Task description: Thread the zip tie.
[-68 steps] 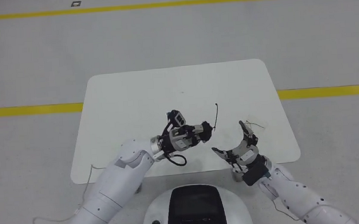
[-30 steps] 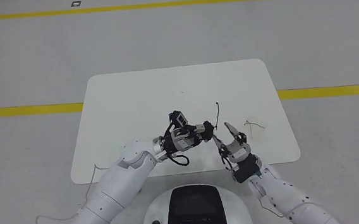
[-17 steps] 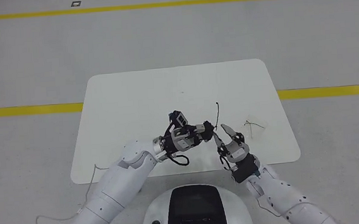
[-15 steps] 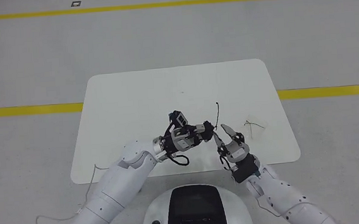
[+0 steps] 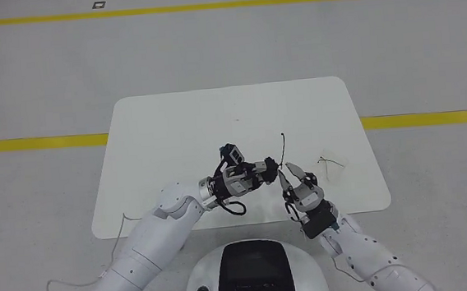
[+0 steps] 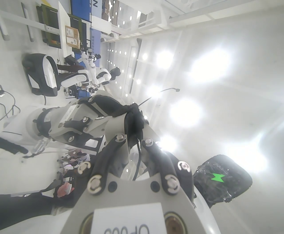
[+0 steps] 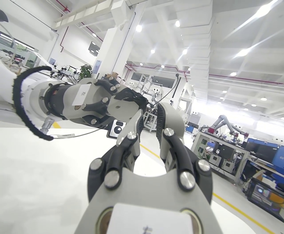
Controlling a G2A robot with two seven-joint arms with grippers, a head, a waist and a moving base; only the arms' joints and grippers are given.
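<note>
A thin black zip tie point(image 5: 285, 148) stands up over the white table point(image 5: 175, 134), its small head at the top end. My left gripper point(image 5: 272, 169) is shut on its lower part; in the left wrist view the zip tie point(image 6: 155, 95) runs out past the pinched fingertips of the left gripper point(image 6: 133, 119). My right gripper point(image 5: 288, 174) sits just beside the left one's tip, open, its fingers a narrow gap apart. In the right wrist view the right gripper point(image 7: 150, 115) faces the left gripper's tip, and the zip tie point(image 7: 175, 87) curves up behind it.
A second thin, dark tie point(image 5: 328, 162) lies on the table to the right of both grippers. The table's far half and left side are bare. Yellow floor lines run behind and beside the table.
My right gripper has moved only slightly beside the left gripper's tip, and its fingers have narrowed. The left gripper has stayed put with the zip tie.
</note>
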